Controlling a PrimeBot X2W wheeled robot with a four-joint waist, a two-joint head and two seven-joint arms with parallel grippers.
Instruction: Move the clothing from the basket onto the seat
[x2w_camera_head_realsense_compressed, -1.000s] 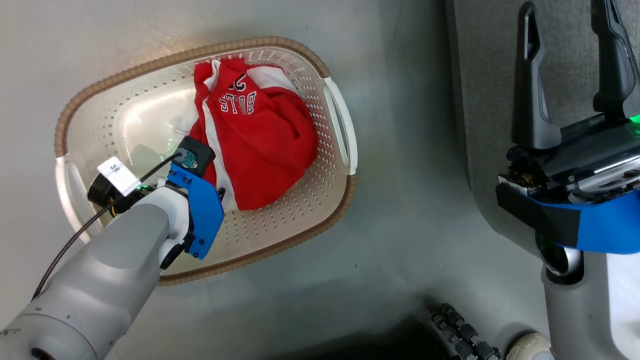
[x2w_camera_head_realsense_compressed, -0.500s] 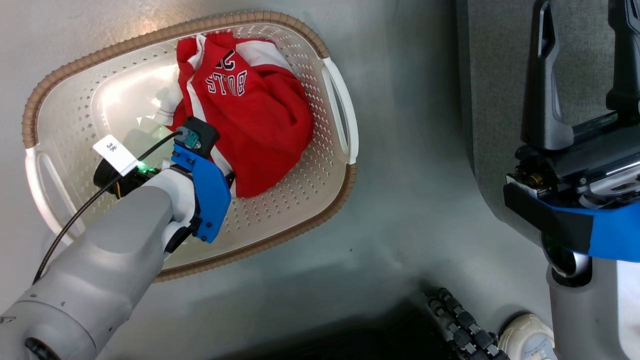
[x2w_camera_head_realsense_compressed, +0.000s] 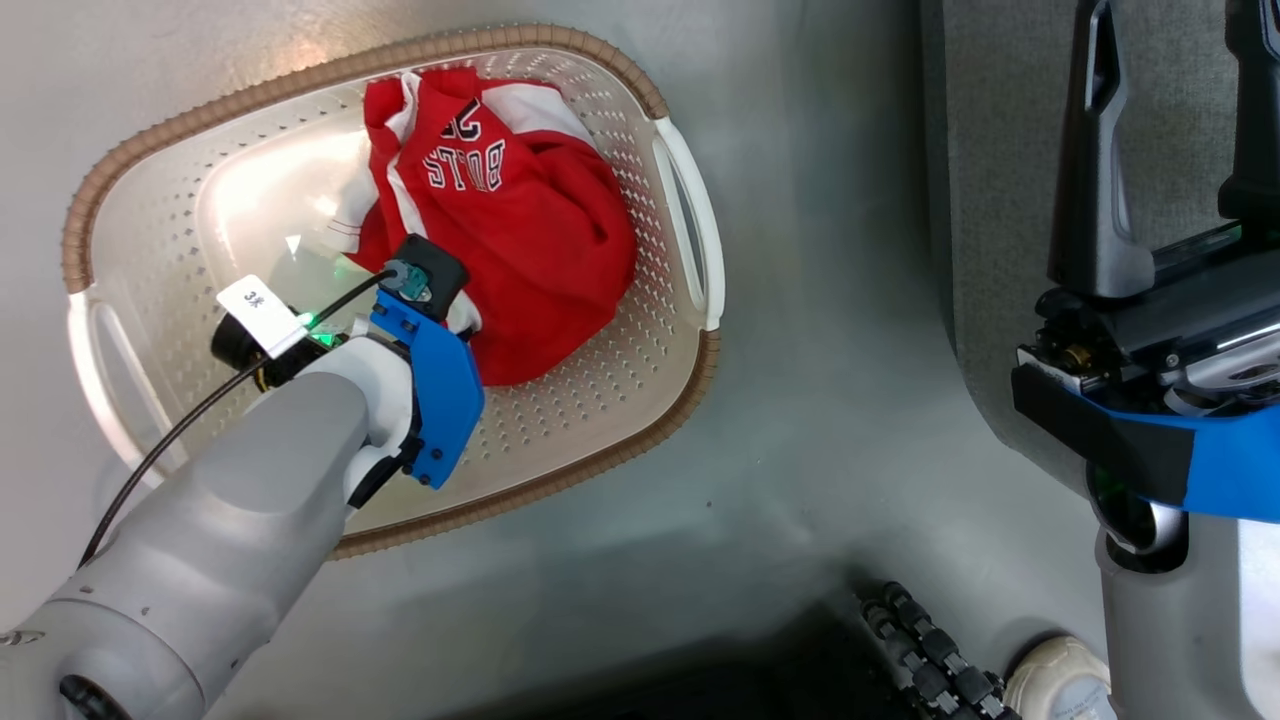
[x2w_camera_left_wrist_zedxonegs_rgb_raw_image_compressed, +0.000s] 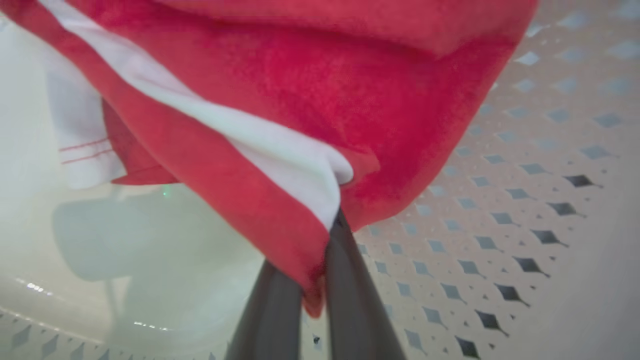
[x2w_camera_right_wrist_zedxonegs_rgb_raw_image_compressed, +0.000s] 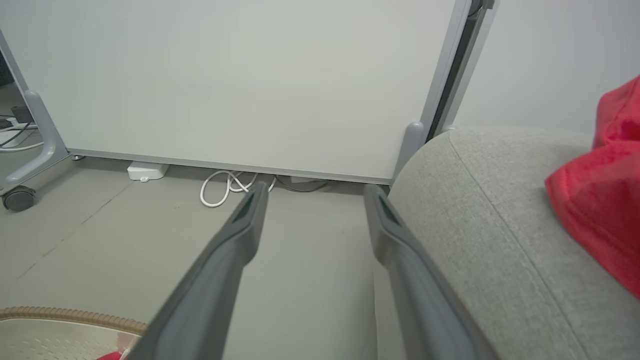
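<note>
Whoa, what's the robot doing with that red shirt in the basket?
The robot is moving clothes from the basket to the grey seat. Its left claw is shut on an edge of the striped red garment, which lies in the basket and is not lifted out yet. Its right claw is open and empty, near the seat. Another red garment lies on the seat.

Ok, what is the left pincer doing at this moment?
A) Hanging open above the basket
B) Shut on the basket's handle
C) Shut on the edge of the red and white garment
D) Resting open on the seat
C: the left wrist view shows the left pincer clamped on the hem of the striped garment, inside the basket.
</note>
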